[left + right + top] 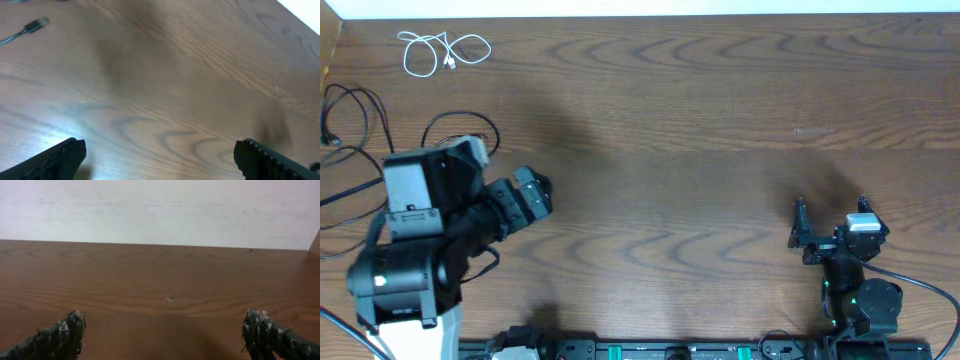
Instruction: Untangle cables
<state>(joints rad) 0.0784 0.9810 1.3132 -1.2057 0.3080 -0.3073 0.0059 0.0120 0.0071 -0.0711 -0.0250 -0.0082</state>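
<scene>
Wood-grain table [720,120]; white wall [160,210] beyond far edge.

The coiled cable [442,50] lies on the bench [680,120] well beyond and to the left of the left jaws, near the far edge. Looping cables [360,120] lie left of those jaws, partly hidden by the left arm [420,250]. In the left wrist view a plug [36,25] rests ahead-left of the jaws. The right jaws sit well apart to the right, near the front edge, and a small mark [182,300] lies ahead of them.
</scene>
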